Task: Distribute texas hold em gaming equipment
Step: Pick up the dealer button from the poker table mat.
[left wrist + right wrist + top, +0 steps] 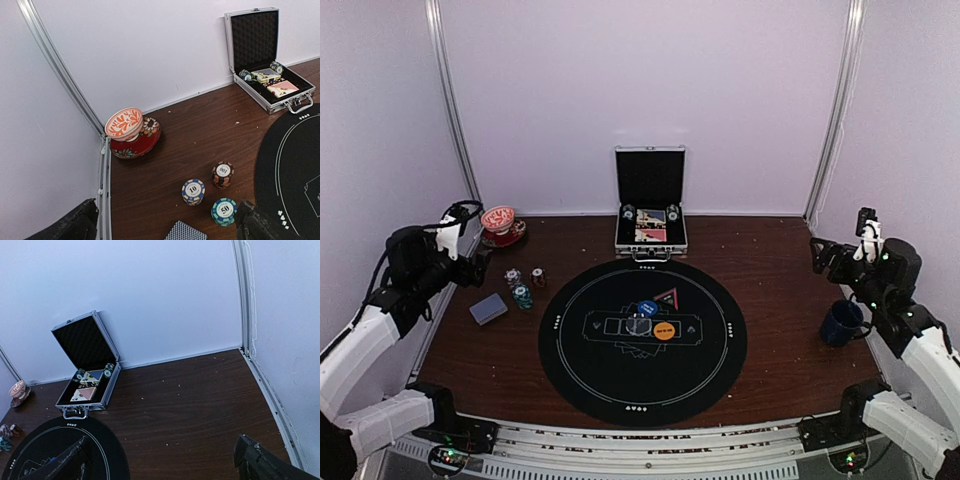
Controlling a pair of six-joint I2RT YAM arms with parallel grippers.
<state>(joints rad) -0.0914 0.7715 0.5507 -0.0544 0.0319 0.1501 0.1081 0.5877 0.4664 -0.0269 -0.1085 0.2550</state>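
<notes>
My left gripper point(164, 223) stood wide open and empty near three chip stacks point(193, 191). My right gripper point(162, 463) gaped open too, holding nothing.

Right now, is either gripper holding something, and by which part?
Nothing is held. The left gripper and the right gripper are both open and empty; the small round striped poker chips stand untouched on the dark brown wooden table.

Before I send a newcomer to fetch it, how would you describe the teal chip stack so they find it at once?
Find the round black mat; just off its left edge stand three small chip stacks. Take the teal stack, which sits between the card deck and the mat. Its top reads 50; the white-and-blue stack says 10, the dark stack 100.
</notes>
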